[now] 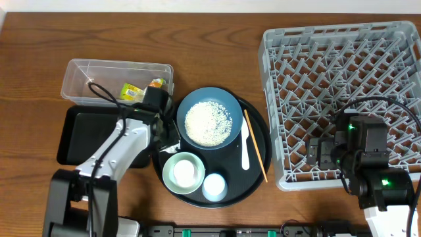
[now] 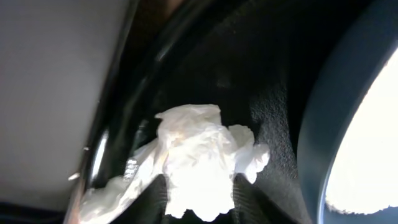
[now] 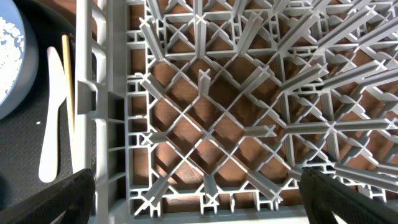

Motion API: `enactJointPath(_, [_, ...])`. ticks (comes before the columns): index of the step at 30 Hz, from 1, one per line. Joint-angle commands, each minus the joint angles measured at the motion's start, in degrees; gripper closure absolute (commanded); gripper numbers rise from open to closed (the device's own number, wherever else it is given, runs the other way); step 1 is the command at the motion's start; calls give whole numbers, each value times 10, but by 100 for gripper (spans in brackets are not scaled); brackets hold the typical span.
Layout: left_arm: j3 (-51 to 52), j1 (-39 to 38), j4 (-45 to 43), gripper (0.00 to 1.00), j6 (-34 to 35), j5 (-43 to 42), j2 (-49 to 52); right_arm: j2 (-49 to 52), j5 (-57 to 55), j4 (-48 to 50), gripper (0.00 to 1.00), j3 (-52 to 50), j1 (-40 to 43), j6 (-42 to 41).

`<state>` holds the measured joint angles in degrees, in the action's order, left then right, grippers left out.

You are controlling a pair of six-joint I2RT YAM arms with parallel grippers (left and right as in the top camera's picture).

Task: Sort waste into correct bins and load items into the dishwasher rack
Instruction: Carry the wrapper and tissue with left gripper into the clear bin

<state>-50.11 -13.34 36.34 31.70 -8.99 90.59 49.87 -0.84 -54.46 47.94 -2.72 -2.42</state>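
The crumpled white tissue (image 2: 198, 155) lies on the left inner edge of the large round black tray (image 1: 258, 125). My left gripper (image 2: 199, 190) is closing on it, one finger on each side; in the overhead view that gripper (image 1: 162, 129) hides the tissue. The yellow-green wrapper (image 1: 131, 92) lies in the clear tub (image 1: 79, 71). The black rectangular tray (image 1: 71, 135) lies in front of the tub. Rice (image 1: 208, 123) is heaped on the dark blue plate (image 1: 227, 99). My right gripper (image 3: 199, 186) is open and empty over the front left corner of the grey rack (image 1: 348, 39).
On the round tray stand a pale green bowl (image 1: 172, 176) with a pale cup inside it and a second pale cup (image 1: 214, 187). The white knife (image 1: 245, 150) and the chopsticks (image 1: 256, 146) lie on the tray's right side, close to the rack wall (image 3: 93, 112).
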Motion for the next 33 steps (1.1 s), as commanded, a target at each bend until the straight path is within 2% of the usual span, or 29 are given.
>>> enactJointPath(1, [3, -9, -3, 75, -2, 7, 18, -1, 2, -1, 1, 11, -2, -8])
enactJointPath(4, [3, -10, -2, 94, -2, 7, 19, -1, 2, -2, 1, 11, -2, -8])
enactJointPath(9, [-14, -7, 15, 94, -22, 7, 10, -1, 2, -2, 1, 11, -2, -8])
enactJointPath(16, [-116, -7, 136, 94, -67, 7, -29, -1, 2, -2, 1, 11, -2, -8])
enactJointPath(21, [-175, -7, 172, 94, -89, 9, -69, -1, 2, 0, 1, 11, -2, -7])
enactJointPath(24, [-202, -7, 172, 94, -101, 43, -96, -1, 2, 0, 1, 11, -2, -7])
enactJointPath(29, [-223, 3, 112, 94, -101, 178, -120, -1, 2, 0, 1, 11, -2, -8])
enactJointPath(33, [-223, 33, 32, 94, -101, 186, -103, -1, 2, -1, 1, 11, -2, -8])
